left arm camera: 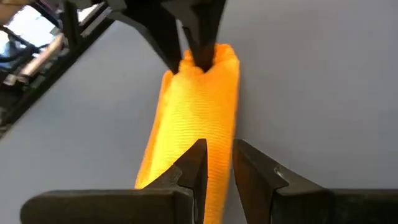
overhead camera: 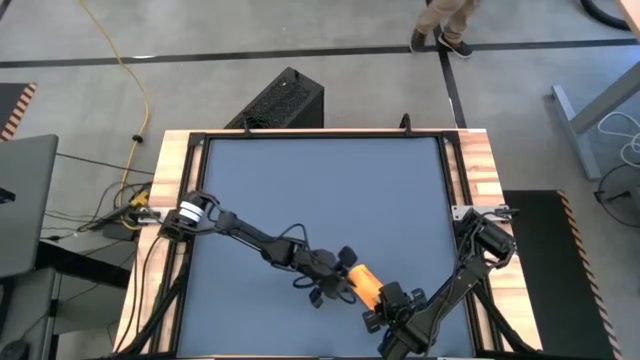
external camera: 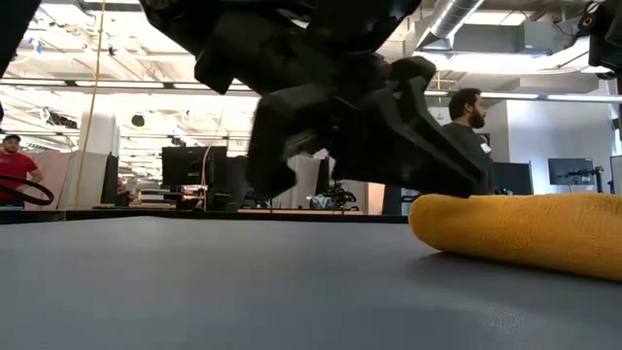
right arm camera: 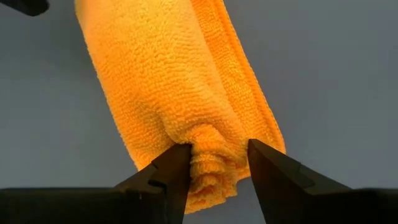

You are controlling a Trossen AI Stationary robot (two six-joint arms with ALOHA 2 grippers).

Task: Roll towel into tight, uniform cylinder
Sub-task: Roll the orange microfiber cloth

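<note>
- From above, the towel [overhead camera: 364,283] lies rolled into a short yellow cylinder on the dark blue tabletop [overhead camera: 320,190], near the tabletop's front edge and a little right of its middle. The left claw [overhead camera: 338,276] sits at the roll's end that faces the tabletop's middle; the right claw [overhead camera: 385,305] sits at the opposite end, nearest the front edge. A person's feet [overhead camera: 440,40] stand on the floor beyond the tabletop's far edge.
- At tabletop height, the towel [external camera: 525,228] rests flat on the tabletop [external camera: 243,282], a rounded end showing. A dark claw [external camera: 389,117] hangs just above and beside that end; which arm it belongs to I cannot tell from here. A person [external camera: 466,136] stands in the room behind it.
- Past the left wrist, the left claw [left arm camera: 219,163] has its fingers [left arm camera: 193,168] drawn close together, above the near end of the towel [left arm camera: 193,112]. At the roll's far end the other arm's claw [left arm camera: 196,43] bites on it.
- Past the right wrist, the right claw [right arm camera: 217,158] stands fairly wide, its fingers [right arm camera: 177,165] pressed on either side of the bunched end of the towel [right arm camera: 168,81], gripping it.
</note>
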